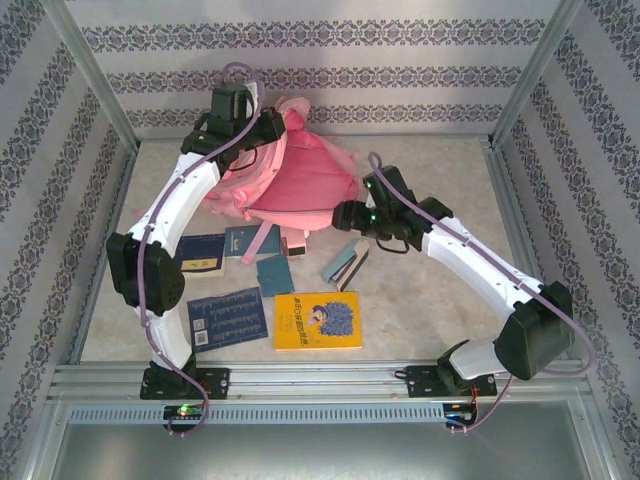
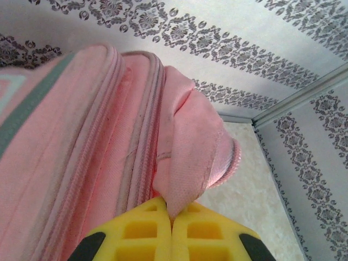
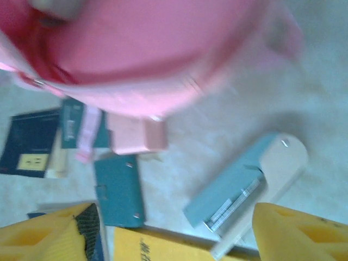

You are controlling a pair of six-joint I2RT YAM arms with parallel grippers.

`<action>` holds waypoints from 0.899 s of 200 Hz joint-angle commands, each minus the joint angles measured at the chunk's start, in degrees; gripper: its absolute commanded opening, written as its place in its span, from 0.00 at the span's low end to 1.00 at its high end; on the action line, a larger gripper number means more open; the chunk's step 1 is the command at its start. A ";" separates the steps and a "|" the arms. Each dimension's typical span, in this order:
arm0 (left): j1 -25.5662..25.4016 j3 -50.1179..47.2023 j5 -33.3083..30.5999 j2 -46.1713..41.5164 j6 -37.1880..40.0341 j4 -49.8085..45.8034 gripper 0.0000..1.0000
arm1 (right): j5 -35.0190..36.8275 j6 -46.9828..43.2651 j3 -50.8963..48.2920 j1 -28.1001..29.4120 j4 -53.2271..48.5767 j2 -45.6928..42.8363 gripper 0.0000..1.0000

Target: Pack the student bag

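Observation:
The student bag [image 1: 300, 180], a large pink backpack, lies at the back middle of the table with its mouth gaping toward the front. My left gripper [image 1: 266, 124] is over its top left edge. In the left wrist view, the yellow fingers of the left gripper [image 2: 173, 213] are shut on a pink fabric flap of the bag [image 2: 81, 152]. My right gripper [image 1: 349, 212] hovers at the bag's right front rim. In the blurred right wrist view, the right gripper [image 3: 174, 215] is open with nothing between its fingers, the bag [image 3: 136, 54] just beyond it.
Books and other items lie in front of the bag: a yellow book [image 1: 317, 320], a blue book [image 1: 227, 318], a dark blue book [image 1: 200, 255], a teal notebook [image 1: 275, 275], a small pink box [image 1: 295, 245] and a light blue and beige stapler. Patterned walls enclose the table.

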 commanded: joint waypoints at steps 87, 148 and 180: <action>0.69 -13.41 6.82 -2.22 -7.83 18.29 0.00 | -3.93 22.56 -14.95 -0.86 8.47 6.06 0.55; 0.56 -15.41 6.72 -4.31 -7.59 16.93 0.00 | -4.81 22.89 -13.61 0.74 11.19 11.74 0.46; 0.48 -16.31 6.61 -5.19 -7.39 16.66 0.00 | -3.89 23.56 -14.77 0.83 10.37 12.57 0.43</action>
